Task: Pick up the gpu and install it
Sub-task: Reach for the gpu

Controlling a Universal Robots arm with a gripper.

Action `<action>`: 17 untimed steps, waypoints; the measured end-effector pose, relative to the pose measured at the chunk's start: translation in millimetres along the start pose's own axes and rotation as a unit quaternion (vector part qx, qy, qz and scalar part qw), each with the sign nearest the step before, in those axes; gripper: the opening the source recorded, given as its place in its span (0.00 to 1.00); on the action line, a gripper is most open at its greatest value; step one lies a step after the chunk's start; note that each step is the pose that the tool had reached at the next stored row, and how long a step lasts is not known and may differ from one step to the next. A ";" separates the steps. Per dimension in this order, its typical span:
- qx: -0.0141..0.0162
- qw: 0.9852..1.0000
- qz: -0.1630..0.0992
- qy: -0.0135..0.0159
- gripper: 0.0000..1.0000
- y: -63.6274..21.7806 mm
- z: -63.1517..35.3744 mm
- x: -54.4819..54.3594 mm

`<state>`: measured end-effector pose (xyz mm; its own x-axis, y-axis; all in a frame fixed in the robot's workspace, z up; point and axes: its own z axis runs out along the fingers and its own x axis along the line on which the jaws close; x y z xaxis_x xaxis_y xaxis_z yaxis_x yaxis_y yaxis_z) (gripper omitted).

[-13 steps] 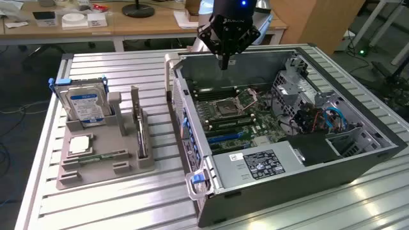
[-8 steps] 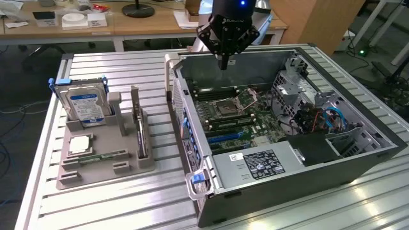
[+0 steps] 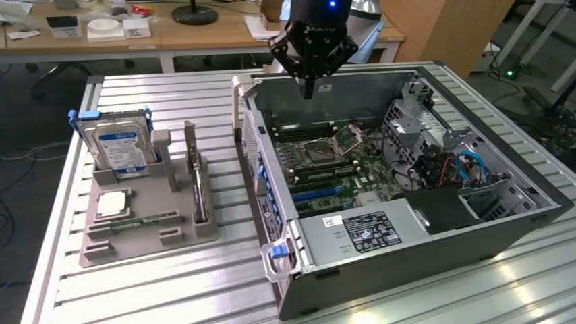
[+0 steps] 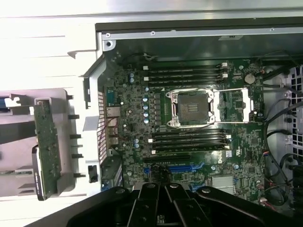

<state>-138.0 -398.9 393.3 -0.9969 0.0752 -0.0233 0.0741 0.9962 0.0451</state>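
Observation:
The gpu (image 3: pixel 196 181) stands on edge in a grey holder (image 3: pixel 144 236) at the exterior view's left, its pale bracket pointing up. In the wrist view the gpu (image 4: pixel 47 149) shows as a narrow green board with a dark face, beside the open computer case (image 4: pixel 102 45). My gripper (image 3: pixel 309 89) hangs above the rear of the case (image 3: pixel 504 223), over the motherboard (image 3: pixel 333 165), well apart from the gpu. Its black fingers (image 4: pixel 150 195) are shut with nothing between them. A blue card slot (image 4: pixel 185 168) lies on the board just ahead of the fingertips.
The holder also carries a blue-labelled hard drive (image 3: pixel 121 145), a square processor (image 3: pixel 112 202) and a narrow memory stick (image 3: pixel 137 221). Inside the case are an open processor socket (image 4: pixel 191 108), a power supply (image 3: pixel 369 233) and loose cables (image 3: pixel 454 169). Desks stand behind the slatted table (image 3: pixel 180 290).

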 end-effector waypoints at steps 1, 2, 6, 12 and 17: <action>0.000 1.000 0.000 0.000 0.11 -0.2 0.0 2.2; 0.000 1.000 0.000 0.000 0.11 -0.3 -0.1 4.4; 0.000 1.000 0.000 0.000 0.11 -1.0 -0.4 13.8; 0.000 1.000 0.000 0.000 0.11 -2.0 -0.7 26.0; 0.000 1.000 0.000 0.000 0.11 -2.7 -0.9 35.2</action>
<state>-173.3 -399.0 393.3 -0.9969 0.0752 -0.0233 0.0741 0.9962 0.0451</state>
